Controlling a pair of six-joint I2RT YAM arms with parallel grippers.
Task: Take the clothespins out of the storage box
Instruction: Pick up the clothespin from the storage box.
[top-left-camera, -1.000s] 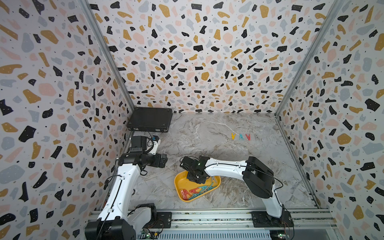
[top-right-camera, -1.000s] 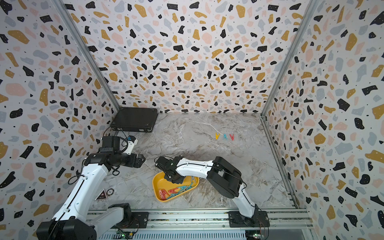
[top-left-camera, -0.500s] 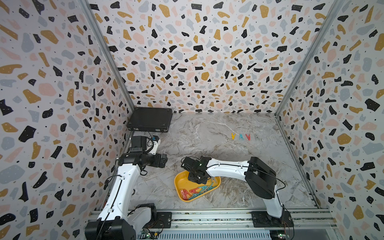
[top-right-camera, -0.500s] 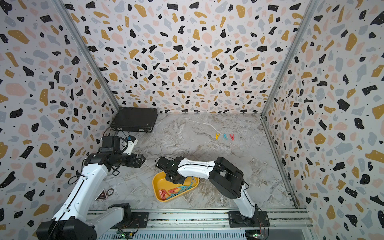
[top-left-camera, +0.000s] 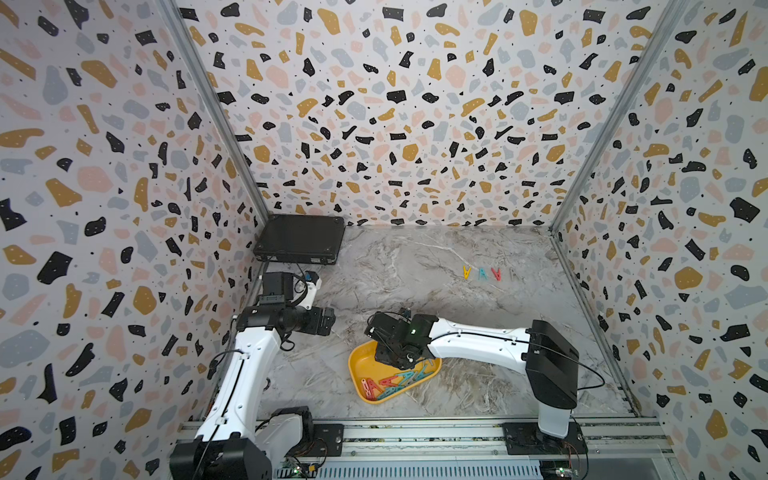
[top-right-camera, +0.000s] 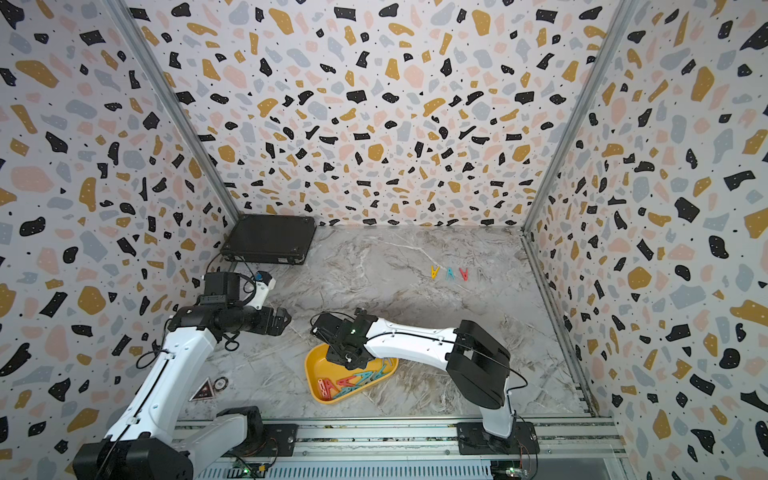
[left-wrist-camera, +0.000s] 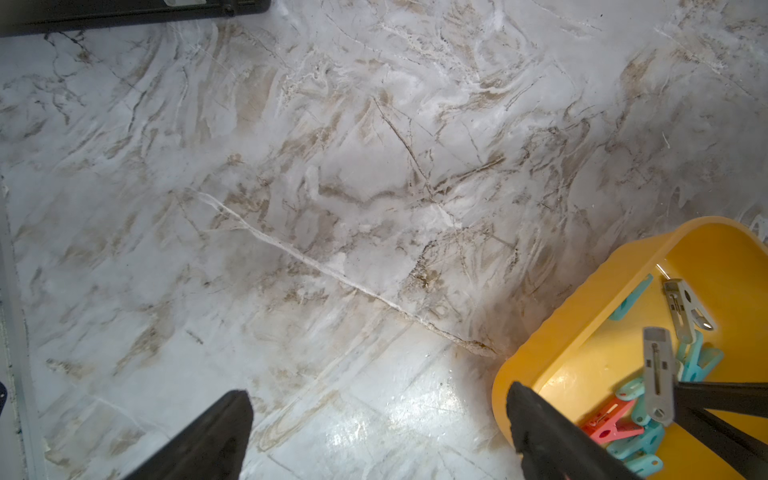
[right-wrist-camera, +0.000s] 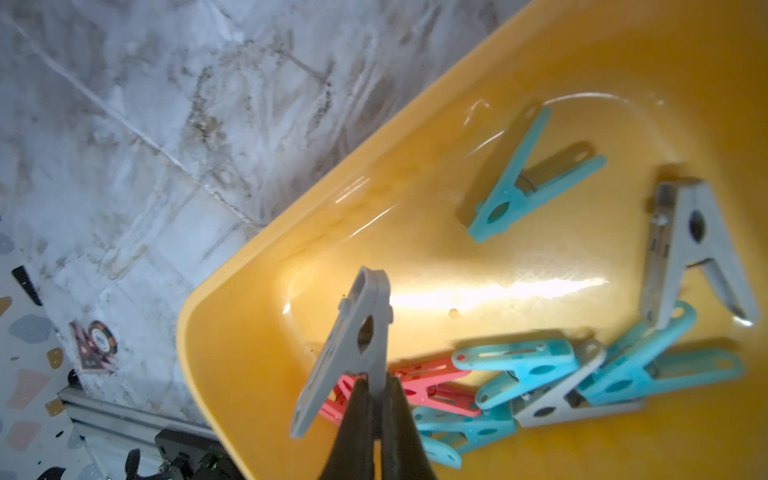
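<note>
Marble (left-wrist-camera: 332, 166): right fingers (right-wrist-camera: 355, 424) pinch grey clothespin (right-wrist-camera: 345, 353) over yellow box (right-wrist-camera: 415, 166); left fingers (left-wrist-camera: 208, 440) spread.

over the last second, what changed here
The right gripper closed on a grey clothespin over the storage box, and that arm's elbow swung out toward its right. Unchanged: the left gripper, open and idle, the other clothespins in the box, the row of four on the table, the black case.
</note>
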